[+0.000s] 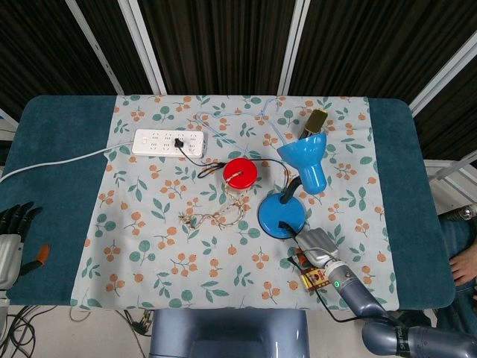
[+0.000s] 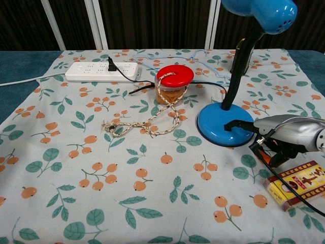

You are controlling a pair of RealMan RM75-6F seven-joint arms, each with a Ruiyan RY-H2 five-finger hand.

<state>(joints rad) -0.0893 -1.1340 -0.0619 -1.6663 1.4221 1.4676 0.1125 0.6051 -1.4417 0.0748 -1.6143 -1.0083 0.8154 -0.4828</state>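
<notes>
Curling your right hand [image 2: 284,140] just beside the lamp base [image 2: 223,127], index finger reaching onto it. Left hand [image 1: 11,235] off-table, fingers apart, holding nothing.

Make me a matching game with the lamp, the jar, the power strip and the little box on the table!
Things:
1. lamp
2. jar lid
3. power strip
4. little box

Matches:
A. white, with a black plug in it
B. red, with a string looped over it
C. yellow and red, lying near the right hand
D. blue, standing on a round base

Pairs: 1-D, 2-B, 3-A, 4-C
</notes>
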